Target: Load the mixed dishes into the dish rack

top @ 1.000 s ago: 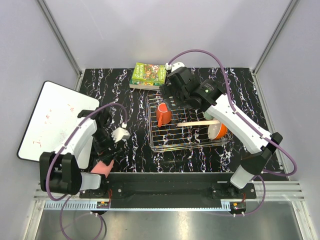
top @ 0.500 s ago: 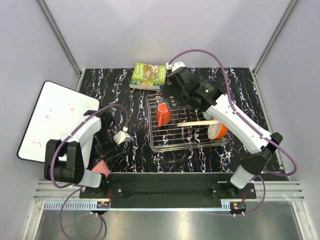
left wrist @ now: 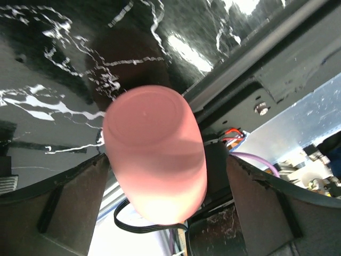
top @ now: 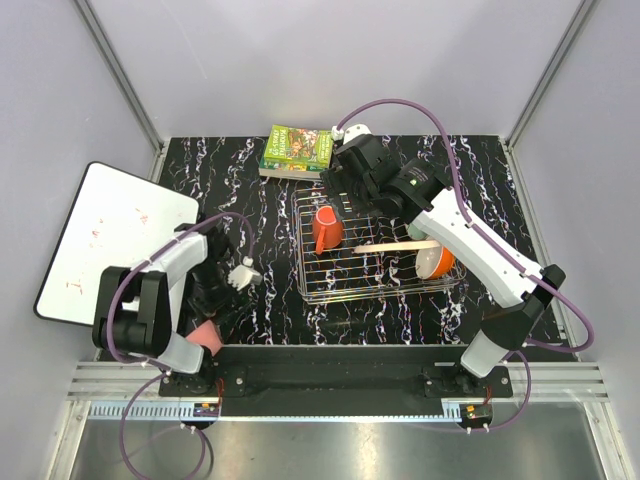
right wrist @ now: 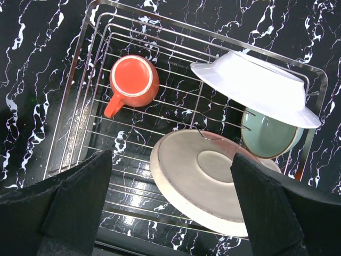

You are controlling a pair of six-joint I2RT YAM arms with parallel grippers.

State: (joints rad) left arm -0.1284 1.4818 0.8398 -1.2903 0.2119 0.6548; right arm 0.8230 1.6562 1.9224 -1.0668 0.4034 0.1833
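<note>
Evidently the loading is nearly done and we are on the last loose piece: the salmon-pink cup [left wrist: 154, 160], which sits well to the left of the dish rack [top: 312, 285] and nearer the arm bases, close to the table's front edge. Inside the rack we already count an orange-red cup [right wrist: 133, 80] at its far left, a white plate [right wrist: 256, 85] propped on edge, a pale green bowl [right wrist: 269, 138] beneath that plate, a pink-and-cream plate [right wrist: 202, 176] leaning toward the near side, and an orange-sided bowl [top: 437, 262] at the right end. The left gripper [left wrist: 166, 176] straddles the pink cup with its jaws wide, one finger on each side and a clear gap on at least one side, so we judge nothing is gripped yet. That the cup lies on its side we can tell from the wrist view. The next move, as we read it, calls for closing squarely on the cup's body, lifting it clear and carrying it rightward to the free bars beside the orange-red cup. The left arm is folded tightly back on itself, wrist pointing down and toward its own base. The right arm reaches out over the rack's far-left corner, and the right gripper [right wrist: 171, 160] hangs above the dishes, spread wide and empty.
</note>
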